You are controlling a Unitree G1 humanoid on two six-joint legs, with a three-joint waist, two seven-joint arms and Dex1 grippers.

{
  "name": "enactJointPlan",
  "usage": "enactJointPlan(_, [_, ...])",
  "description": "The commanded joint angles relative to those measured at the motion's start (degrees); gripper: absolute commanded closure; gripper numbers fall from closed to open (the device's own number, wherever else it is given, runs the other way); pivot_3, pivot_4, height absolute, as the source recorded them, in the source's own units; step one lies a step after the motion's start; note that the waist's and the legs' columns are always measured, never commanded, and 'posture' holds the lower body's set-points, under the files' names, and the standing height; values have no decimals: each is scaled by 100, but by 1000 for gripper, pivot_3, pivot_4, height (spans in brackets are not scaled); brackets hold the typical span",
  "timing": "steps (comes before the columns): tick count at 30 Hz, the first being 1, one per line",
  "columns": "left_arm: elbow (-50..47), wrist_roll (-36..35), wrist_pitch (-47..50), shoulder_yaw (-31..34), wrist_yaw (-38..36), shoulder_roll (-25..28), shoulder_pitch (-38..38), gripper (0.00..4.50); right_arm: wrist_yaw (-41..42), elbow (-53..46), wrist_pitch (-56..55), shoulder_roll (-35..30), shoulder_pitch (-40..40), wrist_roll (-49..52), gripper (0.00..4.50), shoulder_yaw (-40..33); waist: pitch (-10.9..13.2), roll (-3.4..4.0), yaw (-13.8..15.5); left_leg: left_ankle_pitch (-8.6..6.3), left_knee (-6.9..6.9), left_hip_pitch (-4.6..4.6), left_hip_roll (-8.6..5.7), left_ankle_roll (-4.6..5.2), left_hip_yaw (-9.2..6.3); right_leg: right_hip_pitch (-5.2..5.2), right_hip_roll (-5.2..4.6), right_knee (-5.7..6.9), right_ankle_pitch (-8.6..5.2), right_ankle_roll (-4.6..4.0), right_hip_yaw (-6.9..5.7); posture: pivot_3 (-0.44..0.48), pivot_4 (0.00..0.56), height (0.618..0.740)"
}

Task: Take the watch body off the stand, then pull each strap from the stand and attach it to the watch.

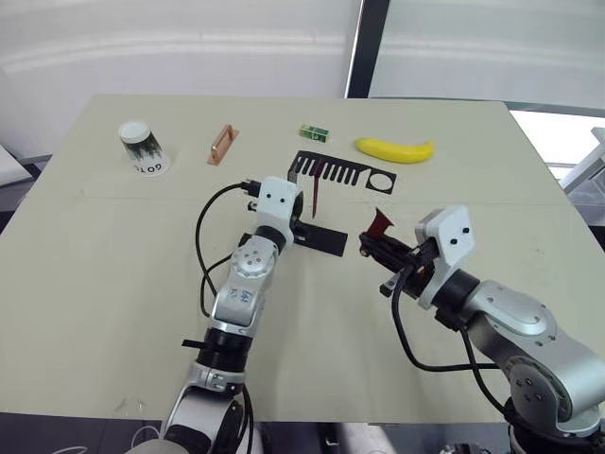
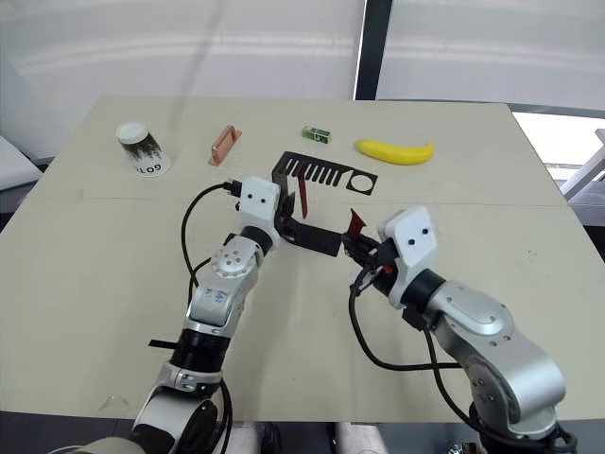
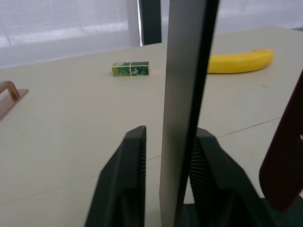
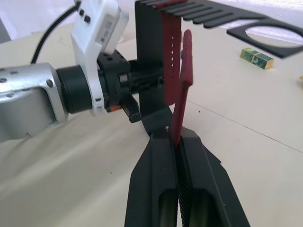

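Now the work, as I judge it, is letting go of the stand (image 1: 321,203) on the table (image 1: 113,274) while a strap is handled clear of it; the left gripper (image 3: 165,151) should open and back away from the upright leg so the bracket does not tip, and the right should hold its band without twisting it. In the left wrist view the leg stands between the left fingers (image 3: 130,156), one touching it and the other a sliver off. The right gripper (image 4: 177,142) has its fingers pressed together, pinching one maroon strap (image 4: 182,85) by its lower end, the band rising above the fingertips. Just beyond it, the second strap (image 4: 171,56), the one with holes, hangs from the stand's slotted top. I cannot make out the watch body.
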Motion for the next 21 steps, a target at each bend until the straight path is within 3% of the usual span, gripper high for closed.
enactJointPlan(1, [-492,-88,11,47,-191,133,131,1730,246,60,-128,-169,-30,271,4500,-127,0,0,1,0,-1,0,0,0,0,0,0,-1,0,0,0,0,150,740])
enactJointPlan(4, [-967,-228,181,67,-527,409,479,200,350,309,-288,-236,28,337,4500,-135,0,0,-11,0,-2,2,1,0,0,0,0,1,0,0,1,0,150,740])
enactJointPlan(5, [-1144,-293,252,77,-673,521,590,48,388,369,-341,-255,35,357,4500,-136,0,0,-15,0,-3,2,1,0,0,0,0,1,0,0,1,0,150,740])
enactJointPlan(7, [-1457,-470,428,125,-960,721,777,48,456,486,-429,-292,29,413,4500,-159,0,0,-17,0,-3,3,2,0,0,0,-1,2,0,0,1,0,150,740])
enactJointPlan(13, [-2393,-2002,1222,848,-2655,1926,1420,48,1021,1015,-660,-592,-204,800,4500,-335,2,3,-99,1,-4,5,4,-2,-1,0,-2,3,-2,-4,-2,0,150,740])
enactJointPlan(21, [-3092,-5191,3067,1596,-4300,2831,1434,48,2319,1644,-342,-1287,-718,2042,4500,-345,4,2,-129,-1,-2,-1,2,1,-11,2,-7,-1,-2,-3,-8,0,150,740])
